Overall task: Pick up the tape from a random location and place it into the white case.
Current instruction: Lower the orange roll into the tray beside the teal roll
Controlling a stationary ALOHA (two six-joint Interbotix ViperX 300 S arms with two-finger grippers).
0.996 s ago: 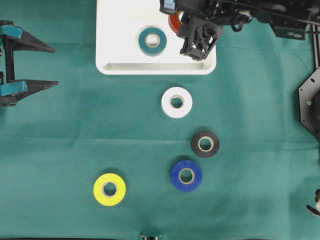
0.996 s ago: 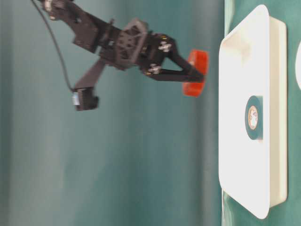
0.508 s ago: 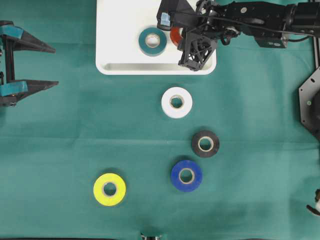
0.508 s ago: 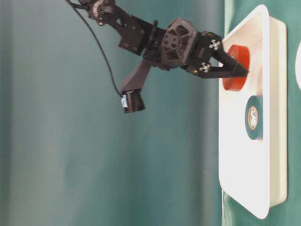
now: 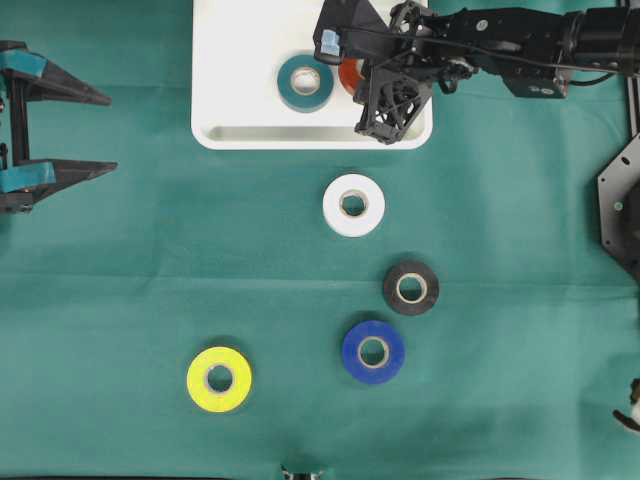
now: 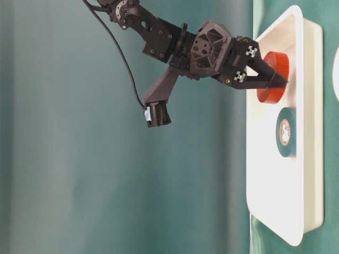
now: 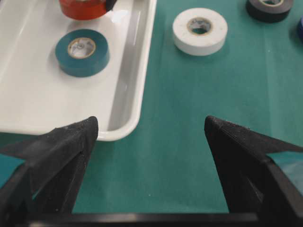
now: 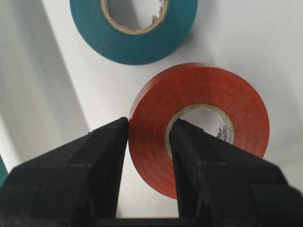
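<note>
Looking across my workspace, I am seeing the green cloth (image 5: 120,300) covering the whole table, with the white case (image 5: 240,100) sitting at its far edge. My right arm (image 5: 520,40) is reaching over that case from the right side. Its right gripper (image 8: 149,142) is pinching the wall of the red tape (image 8: 203,118), one finger outside the roll and one inside its cardboard core. In the wrist view the roll is lying flat over the case floor; from the table-level view I cannot tell whether it is touching the floor. A teal tape (image 5: 305,81) is lying flat in the case just beside the red one.

My left gripper (image 5: 60,128) is hanging over the cloth at the left edge, well apart from the case, its fingers spread wide and holding nothing.

Out on the cloth I am seeing four more rolls lying flat: a white tape (image 5: 353,205) near the case's front rim, a black tape (image 5: 410,288), a blue tape (image 5: 373,351) just beside the black, and a yellow tape (image 5: 219,378) off by itself.
</note>
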